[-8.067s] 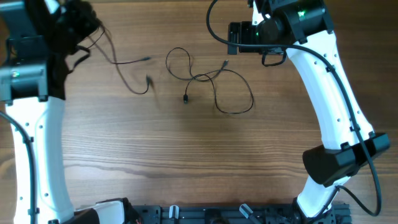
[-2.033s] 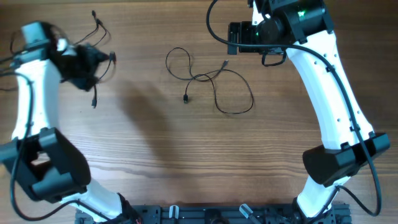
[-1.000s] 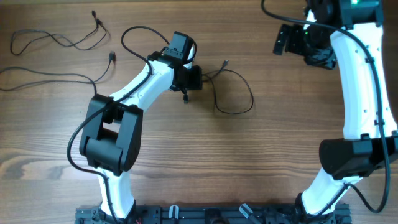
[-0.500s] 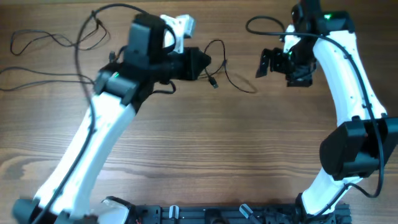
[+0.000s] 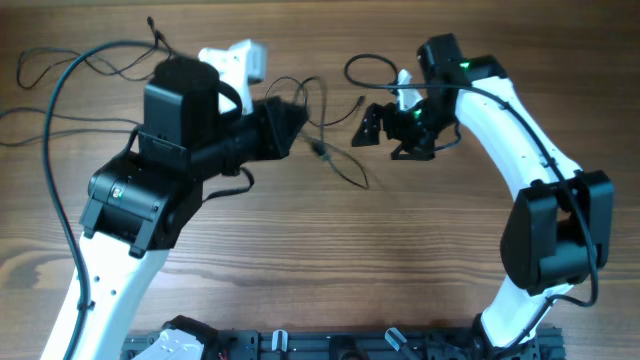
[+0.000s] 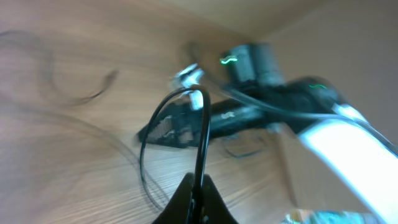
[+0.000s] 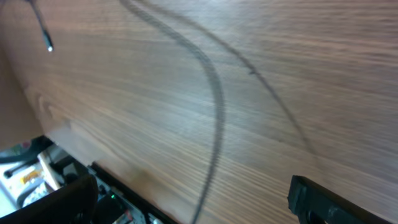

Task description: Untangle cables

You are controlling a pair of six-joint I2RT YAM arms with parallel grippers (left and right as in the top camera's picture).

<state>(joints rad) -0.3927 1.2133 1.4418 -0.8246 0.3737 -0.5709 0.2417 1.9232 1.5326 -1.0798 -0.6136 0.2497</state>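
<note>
My left gripper (image 5: 292, 118) is shut on a thin black cable (image 5: 322, 150) and holds it above the table. The cable loops above the jaws and trails down to the right. In the left wrist view the cable (image 6: 200, 130) rises straight out of the closed jaws (image 6: 196, 200). My right gripper (image 5: 376, 128) is open, just right of the hanging cable. In the right wrist view its fingers (image 7: 189, 190) stand wide apart, with a blurred strand of cable (image 7: 215, 106) running between them and a plug end (image 7: 47, 41) at top left.
Other thin black cables (image 5: 70, 62) lie spread at the table's far left. The right arm (image 6: 280, 102) fills the middle of the left wrist view. The arm bases and a black rail (image 5: 330, 345) are at the front edge.
My left gripper laid cables at the far left, then took hold of the middle cable and lifted it. My right gripper came down and left, close to the raised cable.
</note>
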